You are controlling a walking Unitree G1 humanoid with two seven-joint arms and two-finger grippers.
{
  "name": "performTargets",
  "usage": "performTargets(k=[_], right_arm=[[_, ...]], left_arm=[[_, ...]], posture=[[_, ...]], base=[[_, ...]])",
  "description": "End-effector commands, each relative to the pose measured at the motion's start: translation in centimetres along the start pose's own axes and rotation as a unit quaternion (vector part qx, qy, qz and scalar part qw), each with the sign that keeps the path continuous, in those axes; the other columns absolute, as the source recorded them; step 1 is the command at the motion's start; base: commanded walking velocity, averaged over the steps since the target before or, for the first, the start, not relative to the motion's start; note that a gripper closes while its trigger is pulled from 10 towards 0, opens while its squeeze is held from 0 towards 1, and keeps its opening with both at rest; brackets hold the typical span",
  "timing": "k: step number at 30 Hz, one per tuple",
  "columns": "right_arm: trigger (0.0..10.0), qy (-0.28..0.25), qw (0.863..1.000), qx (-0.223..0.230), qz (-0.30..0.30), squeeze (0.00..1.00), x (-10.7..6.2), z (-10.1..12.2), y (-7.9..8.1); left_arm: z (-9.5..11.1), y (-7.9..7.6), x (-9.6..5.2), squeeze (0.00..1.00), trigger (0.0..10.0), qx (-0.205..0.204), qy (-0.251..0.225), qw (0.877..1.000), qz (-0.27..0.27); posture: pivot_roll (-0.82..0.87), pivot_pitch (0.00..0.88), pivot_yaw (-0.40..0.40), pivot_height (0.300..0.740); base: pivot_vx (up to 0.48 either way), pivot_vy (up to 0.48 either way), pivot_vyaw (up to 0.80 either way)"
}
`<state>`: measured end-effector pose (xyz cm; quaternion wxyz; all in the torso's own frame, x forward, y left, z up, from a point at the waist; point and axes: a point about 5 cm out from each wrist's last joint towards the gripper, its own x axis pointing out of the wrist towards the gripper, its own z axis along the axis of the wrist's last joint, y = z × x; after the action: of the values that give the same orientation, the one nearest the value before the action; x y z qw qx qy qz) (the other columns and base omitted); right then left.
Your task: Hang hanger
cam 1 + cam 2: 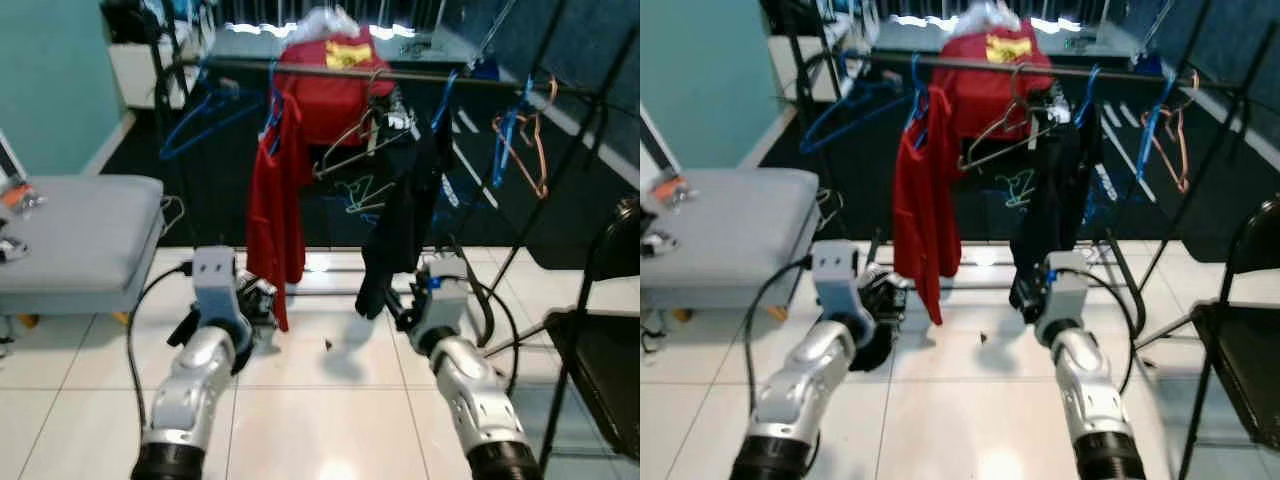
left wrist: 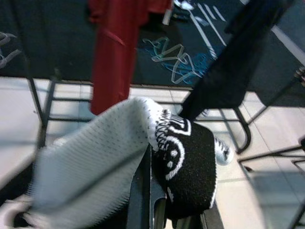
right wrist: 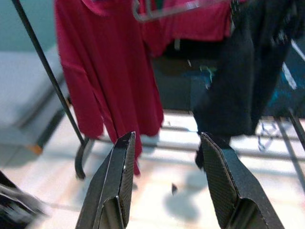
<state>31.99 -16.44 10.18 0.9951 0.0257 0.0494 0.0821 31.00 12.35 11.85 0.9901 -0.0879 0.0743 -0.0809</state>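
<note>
A dark clothes rail (image 1: 430, 78) crosses the view ahead. On it hang a red garment (image 1: 275, 210), a black garment (image 1: 400, 220), an empty grey hanger (image 1: 350, 145), blue hangers (image 1: 205, 115) and an orange hanger (image 1: 535, 150). My left gripper (image 1: 255, 300) is low, beside the red garment's hem. It is shut on a black-and-white mesh cloth (image 2: 181, 157) that drapes over its fingers (image 2: 145, 191). My right gripper (image 3: 167, 138) stands open and empty below the black garment, facing the rack.
A grey padded bench (image 1: 80, 230) stands at the left. A black folding chair (image 1: 600, 350) is close on the right. The rack's slanted legs (image 1: 520, 250) reach down to the white tiles. Loose hangers (image 1: 360, 195) lie on the dark floor behind.
</note>
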Motion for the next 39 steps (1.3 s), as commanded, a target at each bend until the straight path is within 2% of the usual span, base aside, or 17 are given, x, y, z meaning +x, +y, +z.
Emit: performTargets(k=[1,5,9,21,27,39], right_arm=[[10.0,0.001,1.0,0.012,0.0,0.0,0.0,-0.3,0.2],[10.0,-0.003,1.0,0.016,-0.004,0.0,0.0,-0.1,0.1],[10.0,-0.007,1.0,0.009,-0.007,0.0,0.0,0.3,-0.3],[10.0,-0.03,0.999,-0.01,-0.012,0.0,0.2,1.7,-0.8],[10.0,-0.043,0.999,-0.012,-0.015,0.0,0.4,2.6,-0.9],[10.0,-0.093,0.995,-0.019,0.01,0.0,0.9,5.2,0.0]], left_arm=[[-0.2,0.5,-0.1,0.0,10.0,0.003,0.002,1.0,0.007],[-0.2,0.4,-0.1,0.0,10.0,0.005,0.001,1.0,0.005],[-0.3,0.3,0.0,0.0,10.0,0.006,0.001,1.0,0.002],[-0.2,0.1,0.3,0.0,10.0,0.008,-0.001,1.0,-0.007],[-0.1,0.0,0.5,0.0,10.0,0.005,-0.002,1.0,-0.006],[-0.3,-0.1,0.6,0.0,10.0,0.005,0.004,1.0,-0.004]], posture=[[-0.12,0.049,-0.056,0.74],[-0.12,0.048,-0.052,0.74],[-0.13,0.043,-0.047,0.74],[-0.14,0.027,-0.042,0.74],[-0.13,0.031,-0.037,0.74],[-0.15,0.049,-0.029,0.74]], base=[[0.398,0.0,0.0],[0.398,0.0,0.0],[0.41,0.0,-0.8],[0.411,0.0,0.0],[0.409,0.0,-0.67],[0.322,0.0,0.0]])
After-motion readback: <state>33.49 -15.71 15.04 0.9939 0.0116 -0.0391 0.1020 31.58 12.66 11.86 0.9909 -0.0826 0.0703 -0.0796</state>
